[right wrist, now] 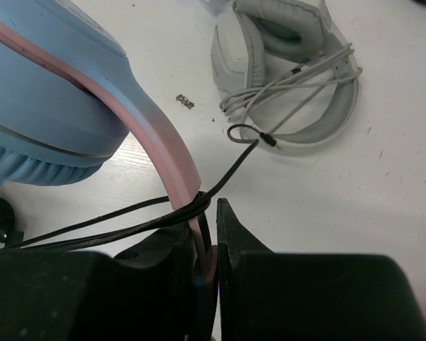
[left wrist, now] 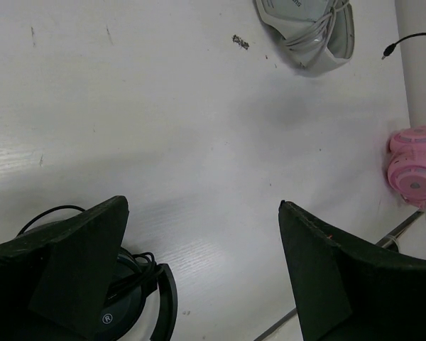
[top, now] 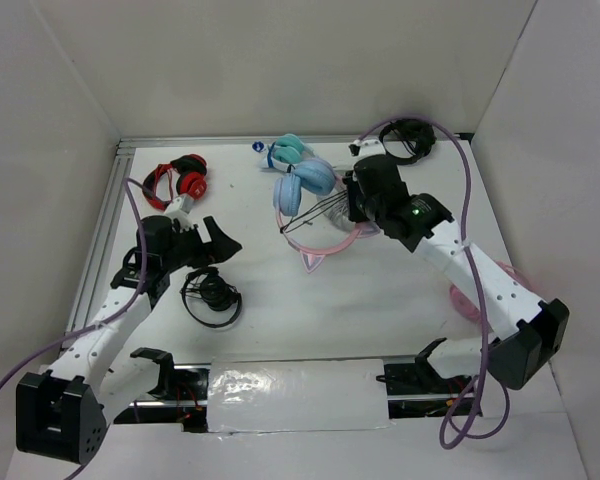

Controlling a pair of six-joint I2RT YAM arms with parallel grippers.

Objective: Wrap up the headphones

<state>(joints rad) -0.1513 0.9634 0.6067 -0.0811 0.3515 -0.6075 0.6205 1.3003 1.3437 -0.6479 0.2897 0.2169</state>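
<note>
Right pincer (right wrist: 211, 213) clamps the headphones (right wrist: 50, 92) by the headband (right wrist: 163, 142) (cable (right wrist: 128, 222) looped there); left pincer (left wrist: 202, 206) gapes wide.

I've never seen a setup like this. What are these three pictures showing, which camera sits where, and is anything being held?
These are two robot arms bolted at the near edge of a white table. The wide picture looks down from above and behind them. The other two come from a camera on each wrist, looking past that arm's own fingers. The right gripper is shut on the pink headband of the cat-ear headphones, whose thin black cable crosses the band at the fingers. The left gripper is open and empty, near a pair of black headphones. Red headphones, a teal-and-white pair and another black pair lie farther back.
</note>
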